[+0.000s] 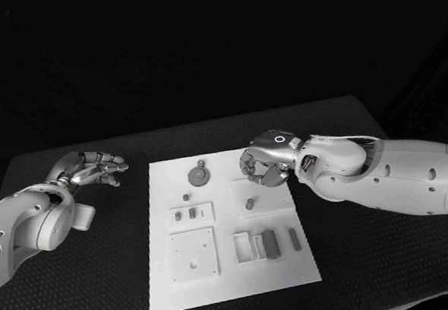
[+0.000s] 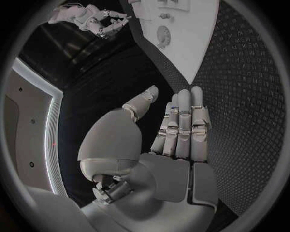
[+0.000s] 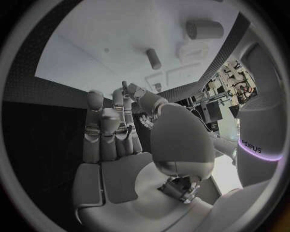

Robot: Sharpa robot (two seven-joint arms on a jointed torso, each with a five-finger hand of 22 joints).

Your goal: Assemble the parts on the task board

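The task board (image 1: 226,231) lay in the middle of the black table (image 1: 86,294), with the grey parts spread over it: a round disc-shaped part (image 1: 198,176) near the far edge, a short peg (image 1: 250,204) standing mid-board, and upright blocks (image 1: 266,244) nearer the robot. The right hand (image 1: 265,162) hovered over the board's far right corner with its fingers curled inward; whether they enclosed a part could not be told. The left hand (image 1: 89,170) rested off the board's left side, released and holding nothing, apparently kept clear. No obstacle lay between the right hand and the peg.
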